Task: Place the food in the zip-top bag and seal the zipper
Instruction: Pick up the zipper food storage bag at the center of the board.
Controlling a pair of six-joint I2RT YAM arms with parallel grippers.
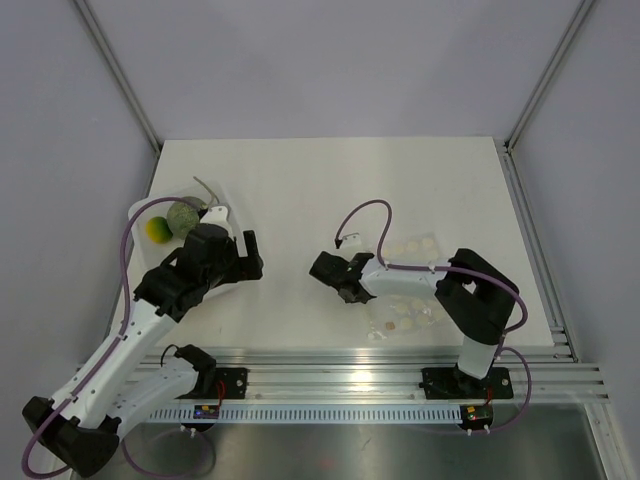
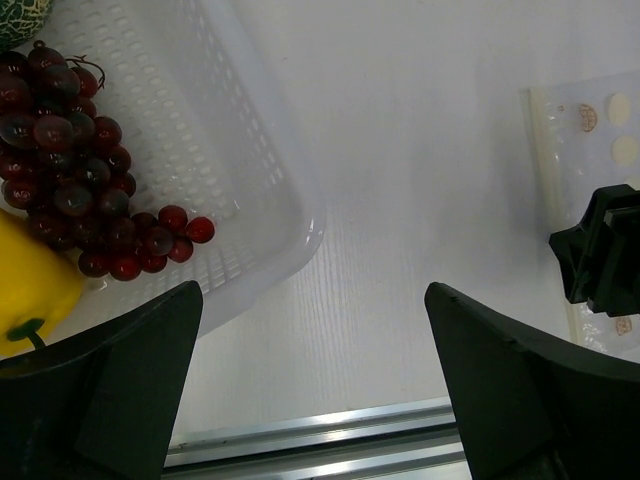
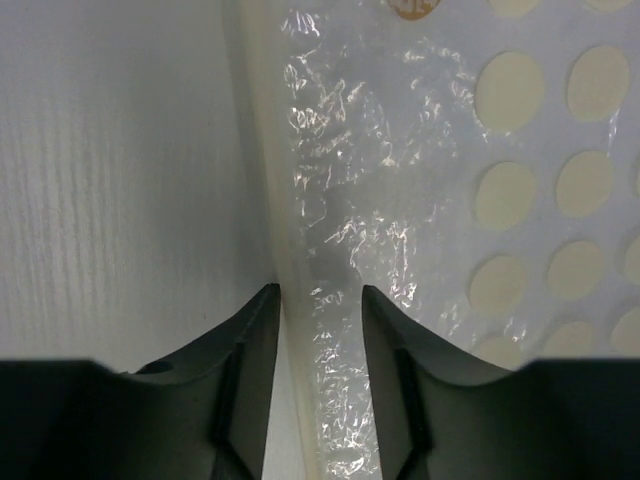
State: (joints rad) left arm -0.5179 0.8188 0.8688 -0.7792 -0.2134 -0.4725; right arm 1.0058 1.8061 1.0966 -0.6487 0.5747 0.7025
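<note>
The zip-top bag (image 1: 405,318) lies flat at the right, clear with cream dots (image 3: 400,150). Its zipper (image 3: 262,150) is the pale strip along the left edge. My right gripper (image 3: 320,310) is low over that edge, its jaws narrowed but still open with the strip and crinkled plastic between them. The food sits in the white tray (image 1: 225,215) at the left: a yellow fruit (image 1: 155,230), a grey-green round fruit (image 1: 183,216) and dark red grapes (image 2: 80,180). My left gripper (image 2: 310,370) hangs wide open and empty just right of the tray.
The tray's perforated wall (image 2: 250,150) is close to my left finger. An aluminium rail (image 1: 380,358) runs along the table's near edge. The right gripper (image 2: 605,260) shows at the right edge of the left wrist view, over the bag (image 2: 590,130).
</note>
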